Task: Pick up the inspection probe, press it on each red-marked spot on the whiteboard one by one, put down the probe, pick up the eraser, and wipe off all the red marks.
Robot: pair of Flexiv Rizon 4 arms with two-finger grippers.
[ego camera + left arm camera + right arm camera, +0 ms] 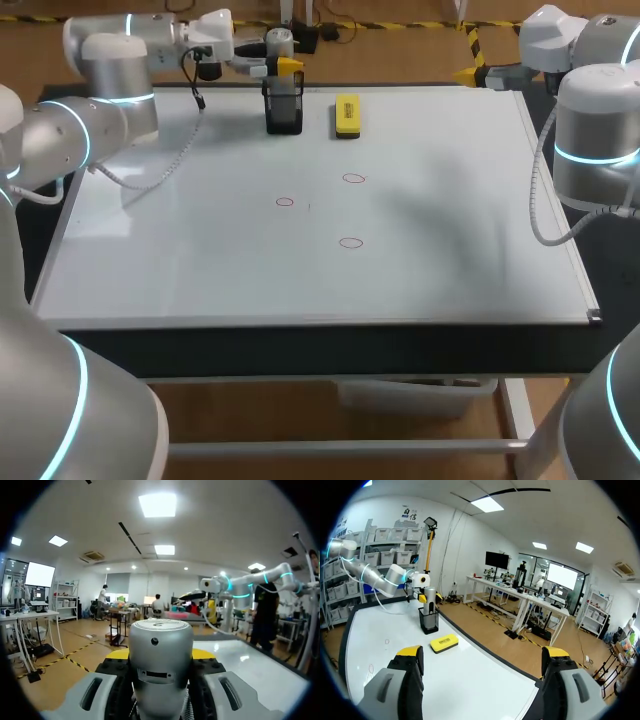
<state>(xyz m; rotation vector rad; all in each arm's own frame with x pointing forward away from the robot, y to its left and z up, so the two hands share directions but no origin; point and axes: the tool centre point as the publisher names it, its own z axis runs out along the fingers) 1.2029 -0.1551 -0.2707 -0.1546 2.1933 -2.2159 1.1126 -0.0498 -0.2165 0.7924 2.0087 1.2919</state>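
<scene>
The left tool is closed narrow on the probe, a finger on each side of its silver body; the probe stands upright in the black holder at the whiteboard's far edge; the right tool is spread wide, holding nothing, near the far right corner. The whiteboard lies flat on the table; three small red rings sit near its middle; the yellow eraser lies just beside the holder. The probe is a grey-silver cylinder with a flat round cap.
</scene>
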